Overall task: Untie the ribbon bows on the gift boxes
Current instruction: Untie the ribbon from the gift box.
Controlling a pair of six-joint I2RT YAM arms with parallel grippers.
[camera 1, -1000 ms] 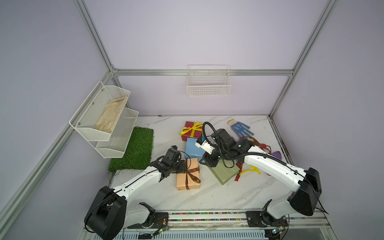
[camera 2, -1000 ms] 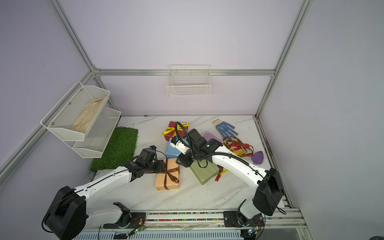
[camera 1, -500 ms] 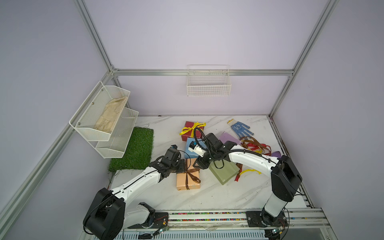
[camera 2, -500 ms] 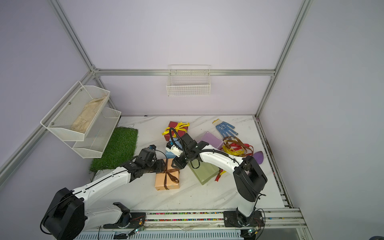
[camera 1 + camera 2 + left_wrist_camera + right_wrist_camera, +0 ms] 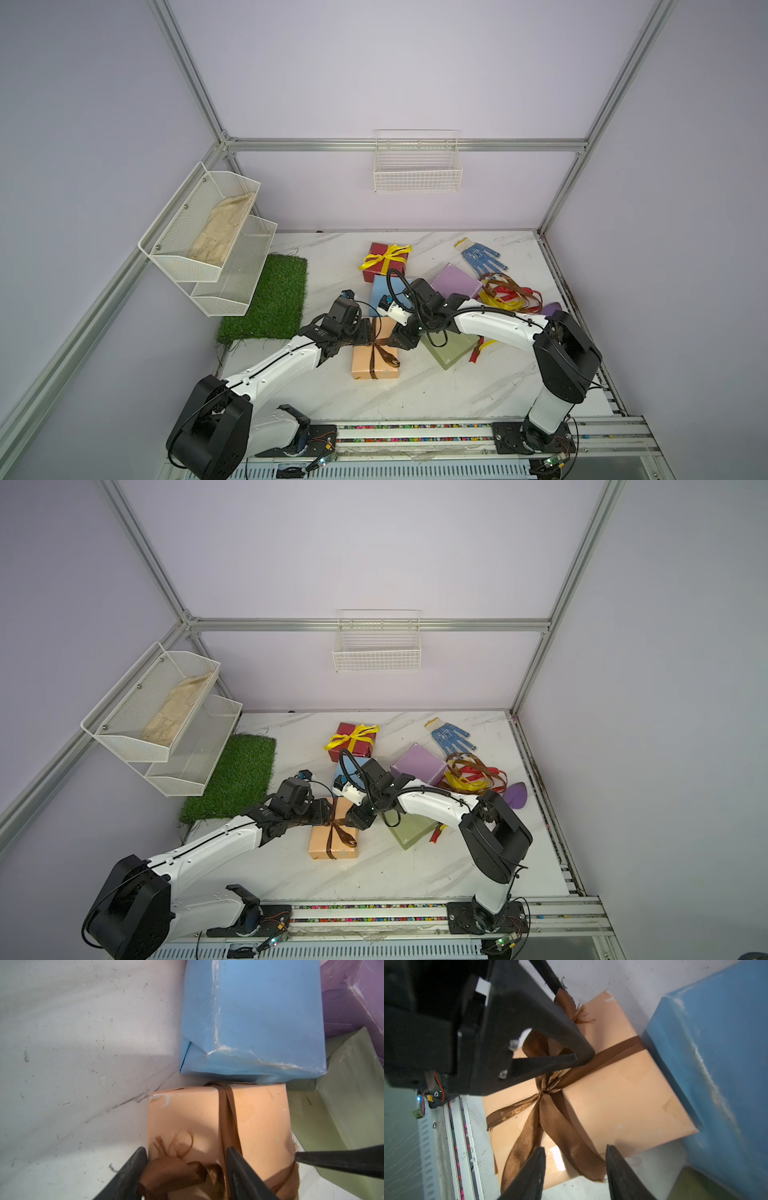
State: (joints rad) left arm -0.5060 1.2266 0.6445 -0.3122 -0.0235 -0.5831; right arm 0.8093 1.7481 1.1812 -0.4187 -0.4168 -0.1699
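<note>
1. Two grippers meet over the nearest gift box, the peach orange box (image 5: 363, 368), which lies on the marble table (image 5: 436, 395) with its brown ribbon bow (image 5: 548, 1088) tied.
2. The left gripper (image 5: 186, 1152) has its jaws apart, straddling one loop of that bow; whether they pinch it I cannot tell.
3. The right gripper (image 5: 575, 1150) is part open over the box's edge, with a brown ribbon tail lying between its fingers (image 5: 535, 1167).
4. Just beside the peach box sits the olive green box (image 5: 451, 353), bare of ribbon, and behind the peach box, touching it, the light blue box (image 5: 249, 1018).
5. Farther back stands the tilted lilac box (image 5: 455, 282), with a heap of loose ribbons (image 5: 509, 295) beside it.
6. Beyond lie the dark red box (image 5: 399, 268) with its yellow bow (image 5: 388, 255) tied, and a blue-dotted glove (image 5: 480, 253).
7. On the far wall hangs a white wire basket (image 5: 417, 166).
</note>
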